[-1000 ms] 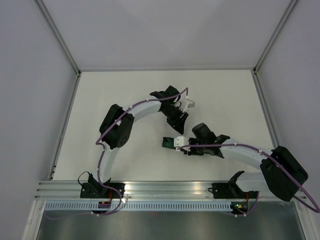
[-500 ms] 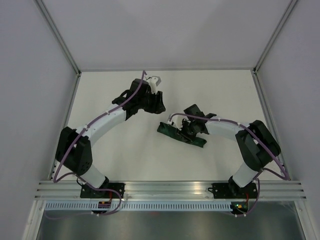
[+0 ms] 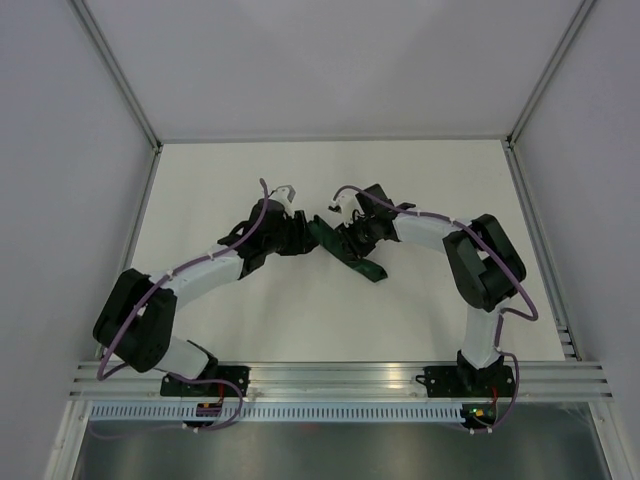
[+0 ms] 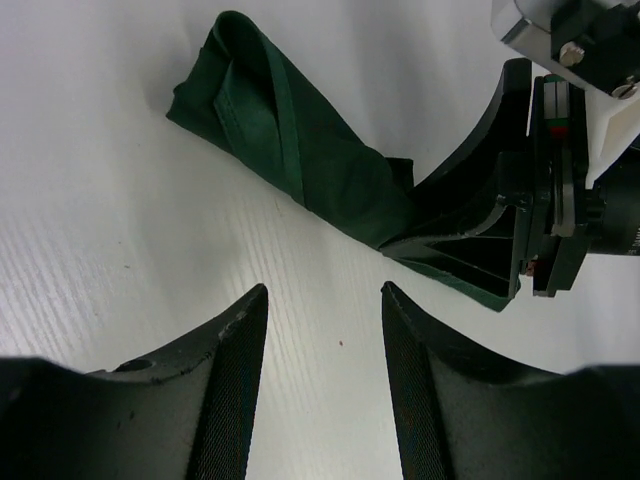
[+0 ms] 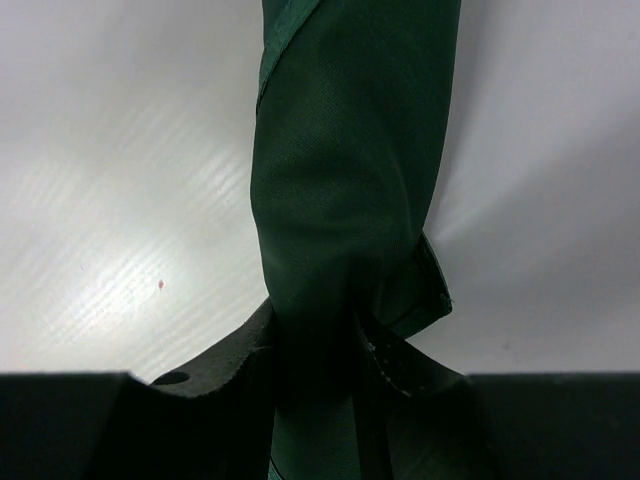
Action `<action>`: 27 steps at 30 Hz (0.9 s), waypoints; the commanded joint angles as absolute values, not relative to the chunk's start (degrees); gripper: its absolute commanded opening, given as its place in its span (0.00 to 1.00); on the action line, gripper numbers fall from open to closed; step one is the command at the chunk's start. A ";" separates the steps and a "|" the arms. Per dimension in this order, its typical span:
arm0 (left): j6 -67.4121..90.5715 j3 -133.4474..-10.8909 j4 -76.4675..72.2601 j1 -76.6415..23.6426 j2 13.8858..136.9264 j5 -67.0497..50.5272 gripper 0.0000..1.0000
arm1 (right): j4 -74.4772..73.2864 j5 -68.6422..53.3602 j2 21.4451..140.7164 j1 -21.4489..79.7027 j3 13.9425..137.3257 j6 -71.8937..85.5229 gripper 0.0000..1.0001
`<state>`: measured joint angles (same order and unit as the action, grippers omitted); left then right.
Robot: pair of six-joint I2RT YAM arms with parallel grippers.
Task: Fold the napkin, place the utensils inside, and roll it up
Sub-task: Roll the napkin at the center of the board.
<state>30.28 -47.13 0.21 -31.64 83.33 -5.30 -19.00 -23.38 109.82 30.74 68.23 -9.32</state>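
I see the white table (image 3: pixel 230 320) carrying one rolled dark green napkin (image 4: pixel 290 150), just twelve o'clock of centre, slanted from ten to four.

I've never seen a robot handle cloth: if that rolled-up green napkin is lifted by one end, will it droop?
Probably yes: the napkin is soft cloth, pinched narrow where the right pincer squeezes it. Its thin layers suggest it is light for its size. The loose folded edges at its free end suggest it could unroll if pushed.
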 commanded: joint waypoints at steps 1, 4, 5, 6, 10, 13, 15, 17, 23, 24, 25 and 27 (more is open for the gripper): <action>37.88 -46.23 -9.48 -31.90 86.04 -2.55 0.55 | -20.22 -22.24 116.01 30.94 68.38 -0.18 0.37; 40.16 -46.84 -12.03 -32.25 89.46 -1.14 0.55 | -17.94 -22.15 117.15 30.94 69.43 5.09 0.37; 40.69 -47.02 -12.91 -32.34 90.26 -0.88 0.55 | -17.32 -22.15 117.33 30.94 69.78 6.14 0.37; 41.30 -47.46 -13.27 -32.52 92.00 -0.27 0.55 | -16.27 -22.06 117.51 30.94 69.96 7.46 0.37; 42.36 -49.22 -13.09 -32.87 95.79 1.40 0.55 | -15.03 -22.24 118.74 30.94 70.93 9.67 0.37; 43.77 -49.13 -14.32 -33.31 97.72 3.25 0.55 | -14.50 -22.85 119.79 30.94 71.72 10.45 0.37; 44.64 -49.04 -15.81 -33.49 98.35 4.21 0.56 | -13.63 -23.29 120.23 30.94 72.07 11.25 0.37; 45.17 -49.30 -16.35 -33.66 99.57 4.83 0.56 | -13.27 -23.99 120.58 30.94 72.42 12.48 0.37; 47.37 -47.99 -20.73 -33.93 101.07 5.54 0.56 | -11.69 -25.14 121.20 30.85 72.60 14.76 0.37; 47.55 -47.81 -21.26 -33.93 101.07 5.54 0.56 | -11.43 -25.40 121.38 30.76 72.68 15.03 0.37; 47.81 -47.73 -21.79 -33.93 100.99 5.71 0.56 | -11.51 -25.57 121.46 30.76 72.69 15.12 0.37; 48.16 -47.20 -23.11 -33.93 100.99 6.15 0.56 | -11.16 -25.75 121.55 30.67 72.77 15.73 0.37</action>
<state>44.64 -47.18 -16.93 -33.58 100.79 4.67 -7.75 -28.27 117.51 30.46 73.56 13.85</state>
